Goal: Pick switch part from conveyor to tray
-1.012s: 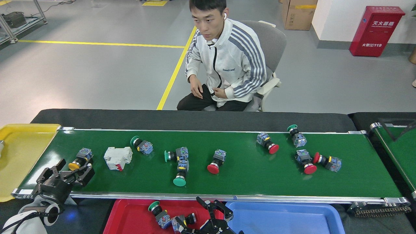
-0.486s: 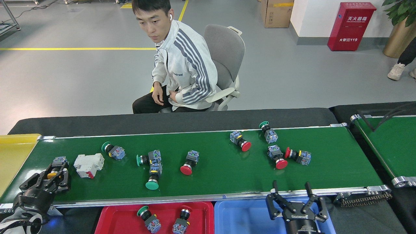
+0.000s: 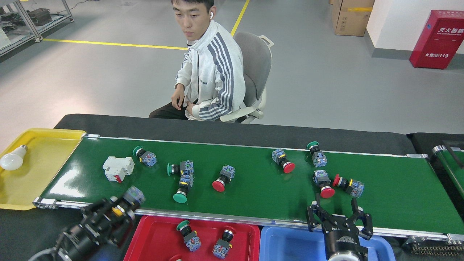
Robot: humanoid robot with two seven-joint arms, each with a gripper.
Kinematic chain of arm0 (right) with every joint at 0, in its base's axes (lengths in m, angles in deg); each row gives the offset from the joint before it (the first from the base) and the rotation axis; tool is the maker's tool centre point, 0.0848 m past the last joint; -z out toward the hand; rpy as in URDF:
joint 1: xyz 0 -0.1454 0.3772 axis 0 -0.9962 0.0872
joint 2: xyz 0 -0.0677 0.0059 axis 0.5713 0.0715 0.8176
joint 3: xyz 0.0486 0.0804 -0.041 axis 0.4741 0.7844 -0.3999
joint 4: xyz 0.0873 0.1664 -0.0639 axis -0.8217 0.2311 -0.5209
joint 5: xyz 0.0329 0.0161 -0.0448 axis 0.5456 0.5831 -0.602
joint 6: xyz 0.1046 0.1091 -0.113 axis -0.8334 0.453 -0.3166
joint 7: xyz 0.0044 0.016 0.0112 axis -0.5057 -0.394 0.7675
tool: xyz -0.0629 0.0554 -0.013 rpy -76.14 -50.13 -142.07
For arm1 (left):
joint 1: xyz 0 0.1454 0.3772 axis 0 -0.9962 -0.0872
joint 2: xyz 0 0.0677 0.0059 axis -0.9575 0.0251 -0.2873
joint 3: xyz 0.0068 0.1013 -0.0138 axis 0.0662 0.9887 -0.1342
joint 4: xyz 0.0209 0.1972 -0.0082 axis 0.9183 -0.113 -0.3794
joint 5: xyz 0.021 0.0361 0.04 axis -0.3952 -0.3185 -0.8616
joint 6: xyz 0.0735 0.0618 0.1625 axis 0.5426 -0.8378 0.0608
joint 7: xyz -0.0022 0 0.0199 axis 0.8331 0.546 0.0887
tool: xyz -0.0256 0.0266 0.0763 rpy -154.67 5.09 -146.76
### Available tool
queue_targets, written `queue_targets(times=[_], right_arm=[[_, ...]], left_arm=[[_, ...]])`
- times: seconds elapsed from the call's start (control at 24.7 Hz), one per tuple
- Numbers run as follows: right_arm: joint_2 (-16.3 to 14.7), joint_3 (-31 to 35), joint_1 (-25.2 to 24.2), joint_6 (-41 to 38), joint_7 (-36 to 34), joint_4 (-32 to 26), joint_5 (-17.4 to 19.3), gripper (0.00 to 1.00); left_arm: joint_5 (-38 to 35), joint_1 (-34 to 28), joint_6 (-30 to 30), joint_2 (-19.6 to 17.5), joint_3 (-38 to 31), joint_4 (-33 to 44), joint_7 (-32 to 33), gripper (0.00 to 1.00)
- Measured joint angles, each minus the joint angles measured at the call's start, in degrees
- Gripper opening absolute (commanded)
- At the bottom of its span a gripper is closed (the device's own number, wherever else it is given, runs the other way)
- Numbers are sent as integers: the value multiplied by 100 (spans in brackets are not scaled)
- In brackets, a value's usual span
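**Carrying a yellow-capped switch at the conveyor's near rail**

Gripping a yellow-capped switch part, the left gripper sits at the near rail of the conveyor, just beside the left end of the red tray. Motion blur smears it, so the part's outline is hard to make out. The right gripper hangs over the conveyor's near edge with its fingers spread apart and nothing between them, just below a red-capped switch.

Eight push-button switches lie loose on the belt: four green-capped, four red-capped. A white circuit breaker lies near the belt's left end. Three switches rest in the red tray, one green-capped and two red-capped; the bottom edge cuts off the tray. The blue tray is partly hidden by the right arm. One light bulb lies in the yellow tray. A person sits beyond the belt.
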State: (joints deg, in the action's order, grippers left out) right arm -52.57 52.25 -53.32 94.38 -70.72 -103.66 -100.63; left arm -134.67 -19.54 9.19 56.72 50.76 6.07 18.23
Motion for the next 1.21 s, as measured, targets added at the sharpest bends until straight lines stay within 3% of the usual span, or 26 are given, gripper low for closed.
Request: queue_targets(times=[0.04, 0.2, 0.24, 0.28, 0.4, 0.49, 0.61, 0.81, 0.93, 1.01, 1.09, 1.13, 1.21], right_arm=[[0, -42, 125, 3, 28, 158, 0, 98], [4, -162, 606, 8, 118, 719, 2, 97], [4, -195, 701, 8, 134, 837, 5, 93], [4, -250, 797, 9, 154, 992, 6, 81], [4, -511, 996, 9, 214, 1348, 8, 33], [1, -630, 1036, 22, 228, 1414, 8, 14], [1, -744, 1039, -15, 246, 1398, 8, 8], [-47, -1376, 902, -78, 255, 853, 8, 8], [-151, -2062, 666, -287, 216, 309, 3, 14], [-206, -2715, 566, -442, 142, 26, -8, 30], [-208, -3392, 558, -526, -80, -39, -9, 85], [-207, -3679, 557, -545, -179, -41, -9, 99], [-169, -4067, 557, -577, -336, 13, -4, 100]], left_arm=[[-3, -64, 8, 57, 62, 128, 97, 100], [-2, -97, 8, 145, 177, 368, 229, 100], [0, -96, 8, 144, 178, 374, 243, 100], [1, -92, 8, 144, 176, 375, 253, 100], [31, -81, -83, 159, 49, 351, 260, 100], [45, -81, -663, 197, -230, 247, 271, 100], [89, -79, -1633, 204, -719, -16, 261, 100], [99, 2, -2051, 197, -1150, -490, 240, 100], [99, 323, -2097, 192, -1174, -737, 236, 100], [100, 523, -2122, 106, -1173, -889, 233, 100], [100, 544, -1858, -8, -1160, -907, 232, 100], [100, 543, -1632, -22, -1157, -891, 232, 100], [100, 520, -1163, -19, -1146, -784, 231, 100]])
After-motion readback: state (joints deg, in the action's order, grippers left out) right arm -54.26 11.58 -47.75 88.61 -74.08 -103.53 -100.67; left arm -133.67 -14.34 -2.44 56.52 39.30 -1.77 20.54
